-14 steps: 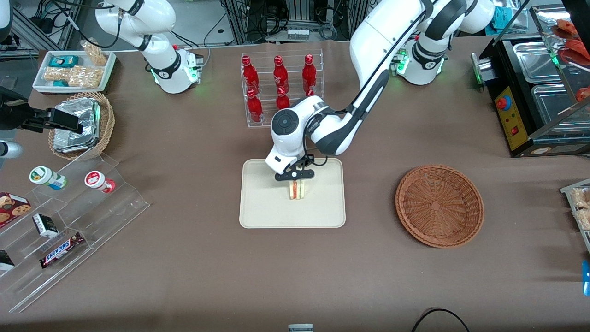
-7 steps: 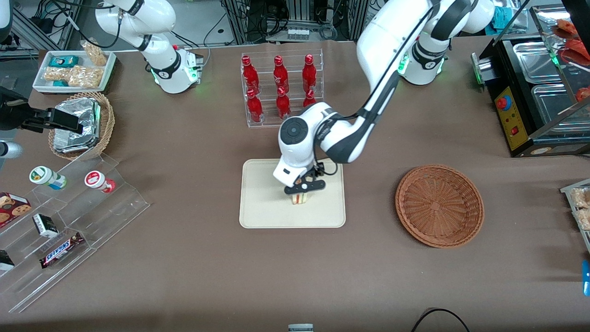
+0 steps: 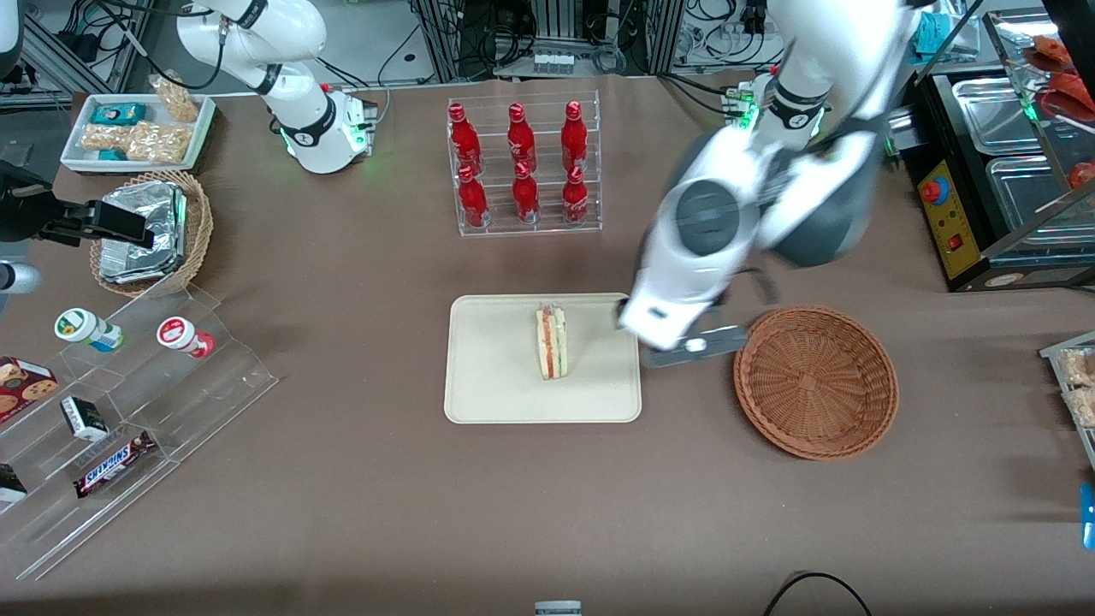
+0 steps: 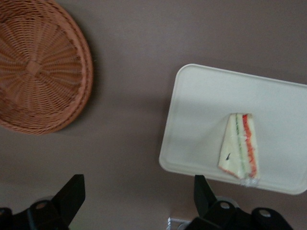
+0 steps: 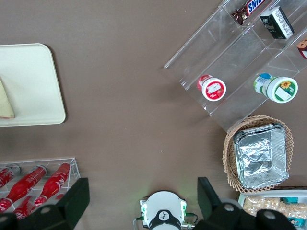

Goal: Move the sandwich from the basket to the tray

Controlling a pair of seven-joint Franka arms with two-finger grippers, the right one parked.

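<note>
The sandwich [image 3: 551,341], a pale bread wedge with red and green layers, lies on the cream-beige tray [image 3: 488,385]. It also shows in the left wrist view [image 4: 240,148] on the tray [image 4: 201,110]. My left gripper [image 3: 691,349] is open and empty, raised above the table between the tray and the reddish-brown wicker basket [image 3: 815,382]. In the left wrist view the open gripper [image 4: 139,191] hangs over bare tablecloth, with the empty basket [image 4: 41,67] to one side.
A clear rack of red bottles [image 3: 522,167] stands farther from the front camera than the tray. Toward the parked arm's end are a tan basket with foil packets [image 3: 150,231], a white snack tray [image 3: 137,128] and clear stepped shelves [image 3: 128,402]. A black appliance [image 3: 984,171] stands at the working arm's end.
My gripper let go of the sandwich on the tray, rose and swung toward the wicker basket. The sandwich now lies free on the tray.
</note>
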